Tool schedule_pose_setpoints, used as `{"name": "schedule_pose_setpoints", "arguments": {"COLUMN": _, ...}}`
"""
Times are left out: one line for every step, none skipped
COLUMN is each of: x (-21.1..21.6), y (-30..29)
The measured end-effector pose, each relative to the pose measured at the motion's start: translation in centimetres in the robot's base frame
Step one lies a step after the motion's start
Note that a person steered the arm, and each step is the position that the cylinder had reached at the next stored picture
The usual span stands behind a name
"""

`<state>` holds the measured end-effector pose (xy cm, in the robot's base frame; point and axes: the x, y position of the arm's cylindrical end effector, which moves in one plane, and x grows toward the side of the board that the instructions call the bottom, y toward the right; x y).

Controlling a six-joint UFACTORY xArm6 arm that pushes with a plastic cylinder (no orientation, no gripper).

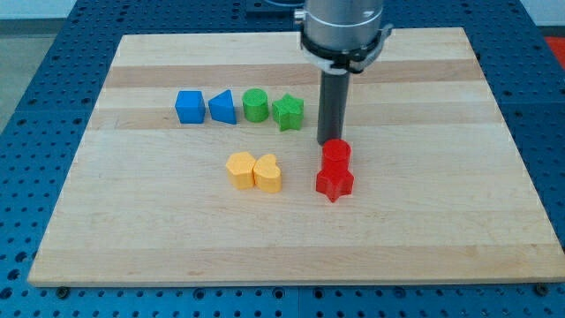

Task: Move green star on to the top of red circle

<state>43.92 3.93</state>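
Observation:
The green star [288, 112] lies on the wooden board [424, 221], at the right end of a row of blocks. The red circle [336, 153] lies lower and to the right of it, touching a red star [335, 183] just below. My tip [325, 142] is down at the board, right above the red circle's upper left edge and a short way to the right of and below the green star. The rod rises from there to the arm at the view's top.
Left of the green star stand a green circle [255, 105], a blue triangle [222, 108] and a blue cube [189, 107]. A yellow hexagon [240, 169] and a yellow heart [268, 173] touch each other left of the red pair.

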Motion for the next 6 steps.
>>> {"name": "schedule_pose_setpoints", "arguments": {"x": 0.1, "y": -0.2}}
{"name": "schedule_pose_setpoints", "arguments": {"x": 0.1, "y": -2.0}}
{"name": "schedule_pose_setpoints", "arguments": {"x": 0.1, "y": -5.0}}
{"name": "schedule_pose_setpoints", "arguments": {"x": 0.3, "y": -8.2}}
{"name": "schedule_pose_setpoints", "arguments": {"x": -0.3, "y": -9.0}}
{"name": "schedule_pose_setpoints", "arguments": {"x": -2.0, "y": -8.4}}
